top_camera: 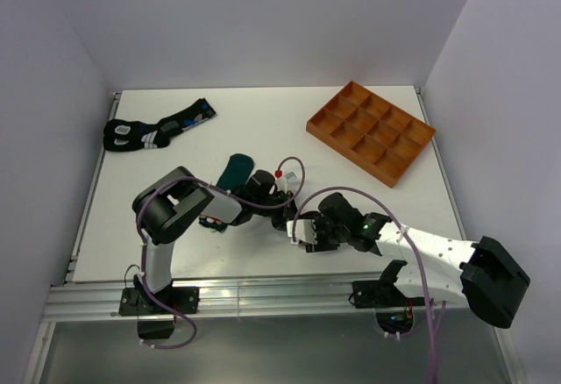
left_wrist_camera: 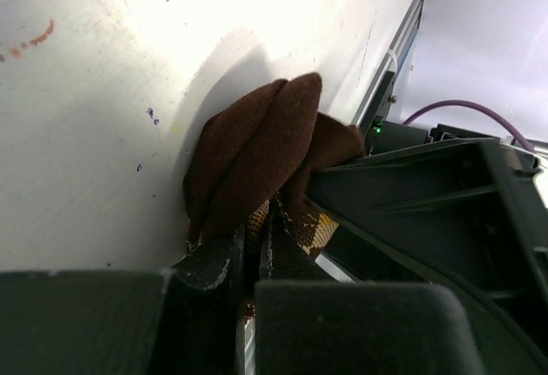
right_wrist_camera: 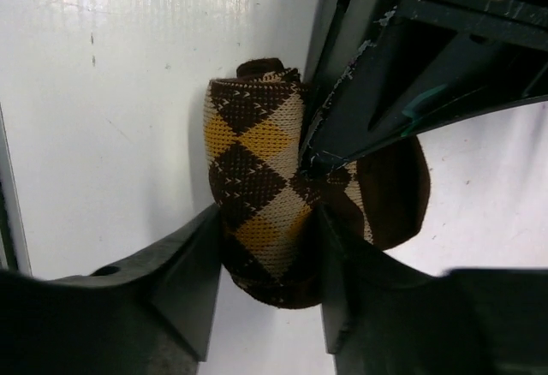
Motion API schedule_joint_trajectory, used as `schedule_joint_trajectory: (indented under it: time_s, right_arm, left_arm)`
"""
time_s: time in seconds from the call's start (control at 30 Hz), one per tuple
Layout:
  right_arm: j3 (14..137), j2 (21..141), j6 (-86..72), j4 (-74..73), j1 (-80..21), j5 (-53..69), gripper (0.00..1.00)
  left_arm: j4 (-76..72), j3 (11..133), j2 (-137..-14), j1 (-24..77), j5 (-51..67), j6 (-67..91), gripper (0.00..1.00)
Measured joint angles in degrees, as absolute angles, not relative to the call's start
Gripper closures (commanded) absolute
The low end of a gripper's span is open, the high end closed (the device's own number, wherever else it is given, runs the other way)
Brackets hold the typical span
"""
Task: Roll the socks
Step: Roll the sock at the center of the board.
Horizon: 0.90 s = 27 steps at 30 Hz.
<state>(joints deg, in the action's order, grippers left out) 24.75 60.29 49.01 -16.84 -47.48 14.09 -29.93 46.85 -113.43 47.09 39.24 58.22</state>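
With the left gripper (left_wrist_camera: pixel 255 231) clenched on the argyle sock (right_wrist_camera: pixel 253 165) and the right gripper (right_wrist_camera: pixel 267 276) grasping its roll (from the sides), opposing pulls could unwind it.

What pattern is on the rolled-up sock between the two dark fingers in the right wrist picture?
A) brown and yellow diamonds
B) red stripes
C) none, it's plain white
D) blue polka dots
A: the rolled sock sitting between the fingers of the right gripper is knitted in brown, yellow and cream diamonds.
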Motion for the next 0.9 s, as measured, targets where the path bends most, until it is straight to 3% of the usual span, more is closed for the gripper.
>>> schedule_joint_trajectory:
  time_s: [0.2, 0.37, 0.43, 0.53, 0.9]
  right_arm:
    - [26.13, 63.9, 47.7, -15.86, -47.4, 14.17, 0.74]
    - [30.59, 68.6, 47.48, -19.33, -44.21, 18.48, 0.84]
    - [33.41, 71.26, 47.57, -22.0, -41.91, 21.28, 0.85]
    - [38.39, 76.25, 48.01, -27.0, -37.69, 26.33, 0.85]
    - [50.57, 90.15, 50.43, -39.75, -30.33, 35.7, 0.85]
  left_arm:
    - [-29.91, 46.06, -112.75, 46.63, 39.31, 58.39, 0.93]
    - [-29.5, 44.56, -111.11, 46.44, 37.47, 59.18, 0.76]
    - [-29.45, 43.62, -110.0, 46.44, 35.44, 59.55, 0.67]
    - [-29.71, 42.24, -108.03, 46.54, 32.01, 59.86, 0.62]
    - [-29.39, 32.42, -95.88, 47.7, 16.08, 58.76, 0.52]
